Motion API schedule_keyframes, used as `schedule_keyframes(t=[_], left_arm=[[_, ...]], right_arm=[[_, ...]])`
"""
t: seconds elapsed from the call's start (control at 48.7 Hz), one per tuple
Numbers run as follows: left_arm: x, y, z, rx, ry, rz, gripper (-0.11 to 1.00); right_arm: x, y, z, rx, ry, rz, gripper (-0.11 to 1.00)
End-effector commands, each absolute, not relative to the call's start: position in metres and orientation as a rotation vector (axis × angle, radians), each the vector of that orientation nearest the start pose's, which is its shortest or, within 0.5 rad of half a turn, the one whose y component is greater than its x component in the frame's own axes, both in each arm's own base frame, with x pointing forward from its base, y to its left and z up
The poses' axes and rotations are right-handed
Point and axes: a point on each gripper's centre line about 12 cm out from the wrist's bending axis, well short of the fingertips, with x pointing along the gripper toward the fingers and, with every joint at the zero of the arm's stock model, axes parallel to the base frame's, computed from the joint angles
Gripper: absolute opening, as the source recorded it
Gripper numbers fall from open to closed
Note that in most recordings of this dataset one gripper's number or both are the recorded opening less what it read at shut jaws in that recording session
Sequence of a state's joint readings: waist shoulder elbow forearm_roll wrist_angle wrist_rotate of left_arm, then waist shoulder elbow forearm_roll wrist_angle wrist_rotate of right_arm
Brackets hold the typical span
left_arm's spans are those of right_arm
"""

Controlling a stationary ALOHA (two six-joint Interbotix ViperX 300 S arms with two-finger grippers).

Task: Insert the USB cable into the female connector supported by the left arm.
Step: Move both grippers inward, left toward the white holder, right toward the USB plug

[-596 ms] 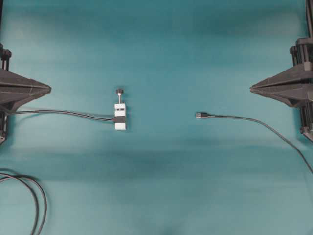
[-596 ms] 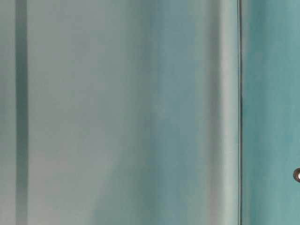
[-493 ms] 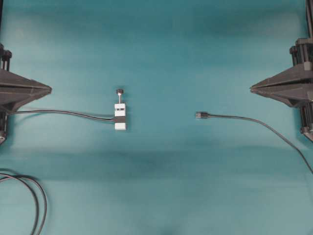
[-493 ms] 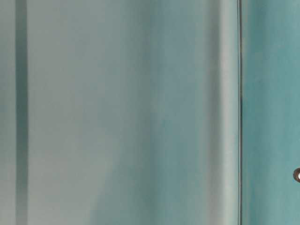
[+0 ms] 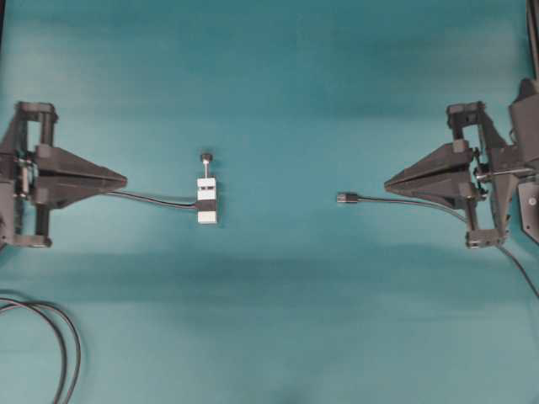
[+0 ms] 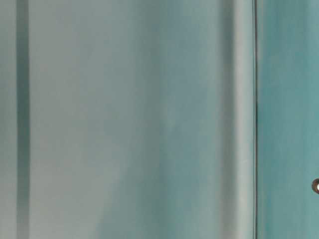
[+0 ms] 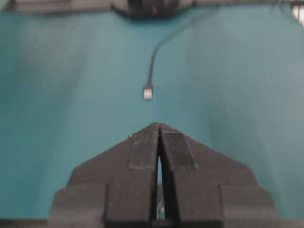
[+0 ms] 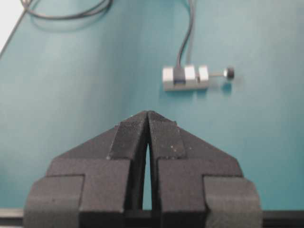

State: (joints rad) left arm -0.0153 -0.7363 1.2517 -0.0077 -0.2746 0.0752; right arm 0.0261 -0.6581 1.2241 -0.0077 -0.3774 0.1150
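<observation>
At the far left the left gripper is pinched shut on nothing, its two pointed fingers meeting at the tips and aimed toward the middle of the teal table. Just ahead of those tips, and a little to the near side of them in the overhead view, a thin dark lead runs out to the female connector. The white block lies flat on the table, well clear of the left gripper. Its long axis runs across the line between the two grippers, with the pin and round dark knob at the far end. The right wrist view shows a dark opening under the black band, on the side facing the right gripper.

Further right, most of the way toward the right gripper, lies the plug of the USB cable. Its long axis lies along the line between the grippers, and its mouth points at the connector, with open table between them. The cable trails back under the right gripper's tips and off to the right edge. That gripper is closed too and holds nothing.

So nothing of the task is done. By my judgement, what is left is for the left gripper to take and steady the connector, and for the right gripper to pick up the plug, line it up and push it in.

Looped dark cables lie at the near left corner, apart from all this. The table-level view is too blurred to add anything.
</observation>
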Motion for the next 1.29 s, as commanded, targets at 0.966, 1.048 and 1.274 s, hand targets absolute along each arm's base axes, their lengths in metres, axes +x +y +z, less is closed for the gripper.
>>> schedule_keyframes(t=[0.966, 1.048, 1.274], left_arm=[[0.257, 0.008, 0.108, 0.034, 0.377, 0.038, 0.83], [0.265, 0.009, 0.104, 0.033, 0.382, 0.045, 0.83], [0.276, 0.015, 0.097, 0.034, 0.393, 0.062, 0.83]], right_arm=[[0.236, -0.017, 0.144, 0.236, 0.385, -0.113, 0.69], [0.235, -0.022, 0.135, 0.240, 0.412, -0.136, 0.67], [0.241, -0.024, 0.127, 0.242, 0.391, -0.139, 0.67]])
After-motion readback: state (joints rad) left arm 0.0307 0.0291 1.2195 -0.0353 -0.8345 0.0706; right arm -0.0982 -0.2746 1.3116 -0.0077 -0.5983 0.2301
